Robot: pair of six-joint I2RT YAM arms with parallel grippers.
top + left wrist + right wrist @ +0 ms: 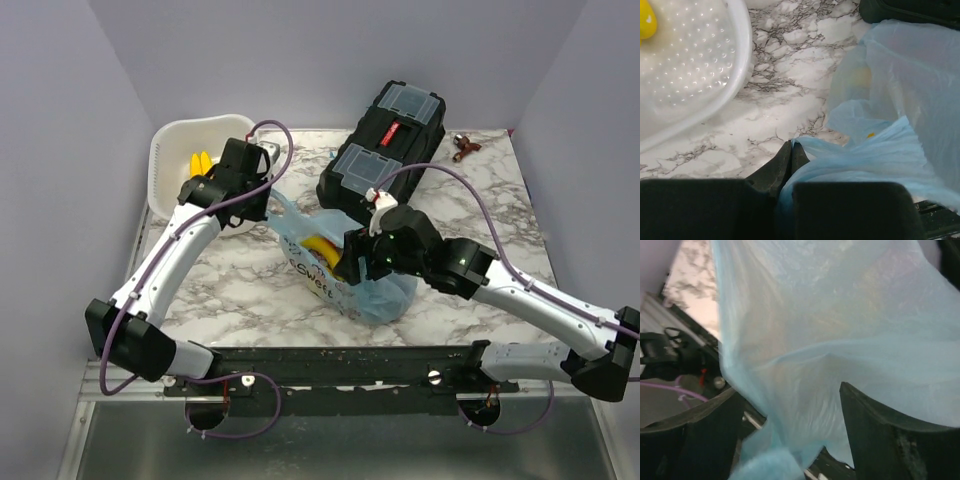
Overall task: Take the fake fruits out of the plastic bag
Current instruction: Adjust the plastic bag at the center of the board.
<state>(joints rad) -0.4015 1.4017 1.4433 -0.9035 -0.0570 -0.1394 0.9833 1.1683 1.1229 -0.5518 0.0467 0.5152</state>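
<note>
The light-blue plastic bag (pixel 345 272) lies mid-table, in front of the toolbox. A yellow banana (pixel 322 245) shows through its open top. My left gripper (pixel 266 203) is shut on the bag's left edge and pinches the thin film at its fingertips (pixel 791 145). The bag (pixel 890 125) spreads to the right there, with a faint yellowish fruit (pixel 860 78) behind the film. My right gripper (pixel 352 262) is at the bag's mouth, jaws open. In the right wrist view the bag's film (pixel 815 340) hangs between the fingers of the open gripper (pixel 789 388). Other fruits are hidden.
A white perforated basket (pixel 190 140) with smooth, rounded yellow objects stands at the back left; it also shows in the left wrist view (pixel 715 75). A black toolbox (pixel 385 135) sits behind the bag. A small dark red object (pixel 465 147) lies at the back right.
</note>
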